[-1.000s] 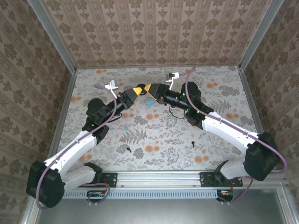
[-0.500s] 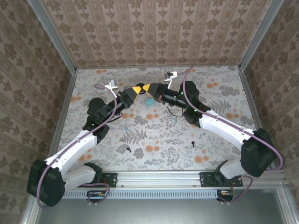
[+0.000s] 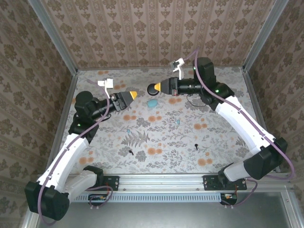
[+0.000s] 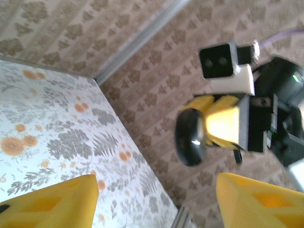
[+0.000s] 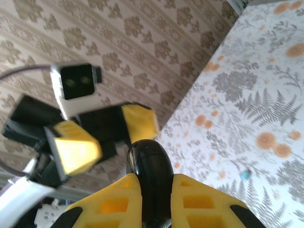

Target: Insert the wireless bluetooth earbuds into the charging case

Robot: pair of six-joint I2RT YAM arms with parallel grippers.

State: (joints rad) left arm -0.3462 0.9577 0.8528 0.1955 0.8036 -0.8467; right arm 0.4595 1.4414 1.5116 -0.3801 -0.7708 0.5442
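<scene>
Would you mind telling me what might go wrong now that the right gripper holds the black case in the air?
The right gripper pinches the glossy, rounded black case by one end, above the table; it may slip and fall. The earbuds on the table are tiny beside the open left gripper, so picking one up may fail or flick it away.

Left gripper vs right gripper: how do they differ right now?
1. Jaws: the left gripper stands open, its fingers wide apart; the right gripper is shut.
2. Load: the left gripper has nothing between its fingers; the right gripper clamps a glossy black oval case, which sticks out past its fingertips.
Shared: both have yellow fingers, and their tips point toward each other.
</scene>
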